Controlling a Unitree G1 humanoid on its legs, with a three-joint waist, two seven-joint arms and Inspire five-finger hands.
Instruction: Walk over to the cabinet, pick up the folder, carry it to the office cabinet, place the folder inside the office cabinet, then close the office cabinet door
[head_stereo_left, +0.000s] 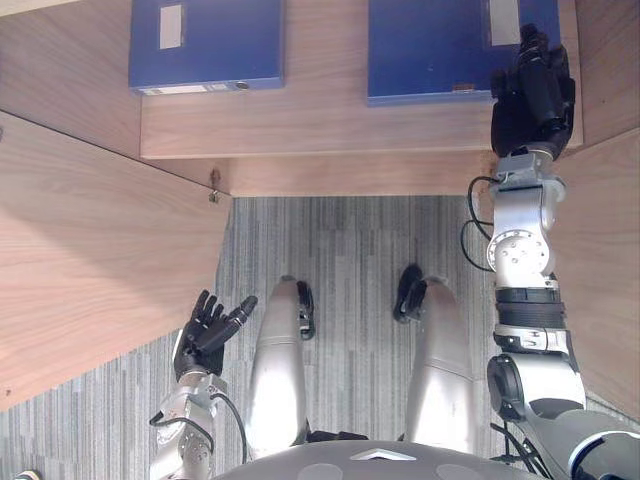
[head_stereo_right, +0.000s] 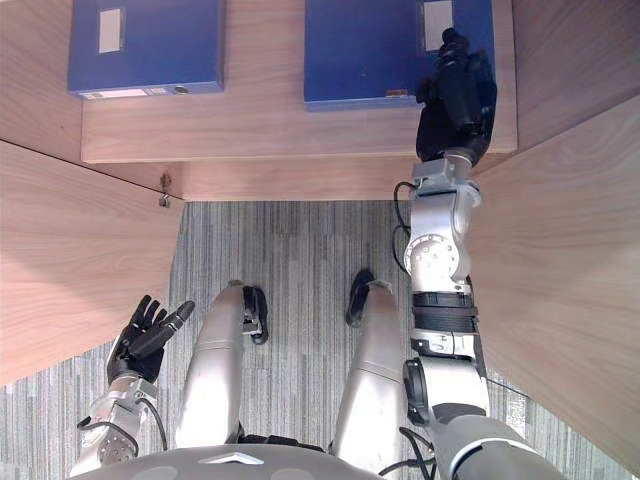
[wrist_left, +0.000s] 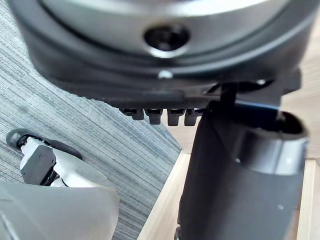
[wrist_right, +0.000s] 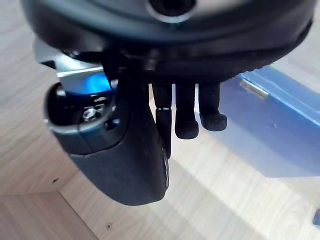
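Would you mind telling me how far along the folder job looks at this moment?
Reached: the robot faces an open light wooden cabinet, with a left blue folder and a right blue folder flat on its shelf. In hand: the right hand is closed over the right one's near corner, gripping nothing; fetching or just placed, I cannot tell. The left hand hangs open. Left: the wooden door stands open, so closing remains.

Grey striped carpet (head_stereo_left: 350, 250) (fine pale lines) meets a light wooden cabinet (head_stereo_left: 320, 125).
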